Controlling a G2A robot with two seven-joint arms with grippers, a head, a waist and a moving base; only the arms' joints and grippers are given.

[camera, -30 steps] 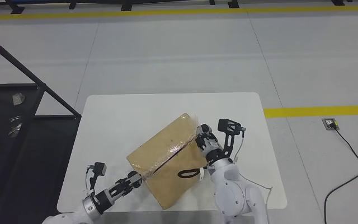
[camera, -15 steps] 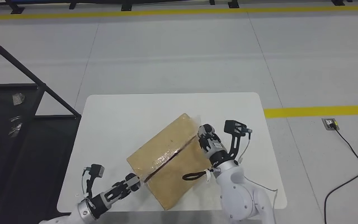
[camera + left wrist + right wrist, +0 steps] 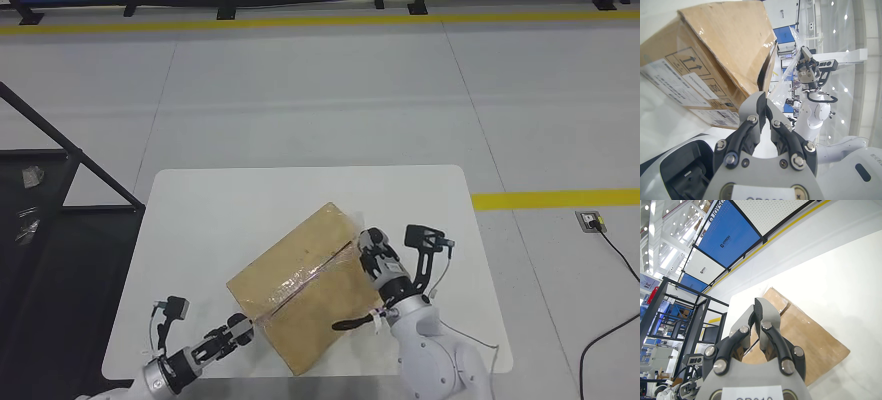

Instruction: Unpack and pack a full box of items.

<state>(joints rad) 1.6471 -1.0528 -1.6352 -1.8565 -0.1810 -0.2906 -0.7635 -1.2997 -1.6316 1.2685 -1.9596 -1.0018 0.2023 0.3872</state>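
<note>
**Box [image 3: 300,290] on bench [image 3: 200,220]: both claws closed at the top seam**

Position. The brown cardboard box sits on the white bench, turned askew to its edges, in the half nearer the robot. Its two top flaps meet along a seam that runs the long way. In the left wrist view a narrow dark gap shows between the flaps at the near end. Printed labels [image 3: 696,85] cover the side face turned toward the left arm.

Left claw [image 3: 243,328]. It is at about the height of the box's top, just beside the near end of the seam. Its fingers are pressed together to the tips. Whether anything lies between them cannot be told.

Right claw [image 3: 368,243]. It is at the far end of the seam, above the box's top edge, with its fingers pressed together. A strip of clear tape [image 3: 785,75], glossy and crumpled, rises off the box through the air to these fingertips and appears pinched there.

Surroundings. A black metal rack [image 3: 40,200] stands on the floor to the left of the bench. A yellow floor line [image 3: 550,198] runs off to the right, with a floor socket [image 3: 590,220] near it.
</note>
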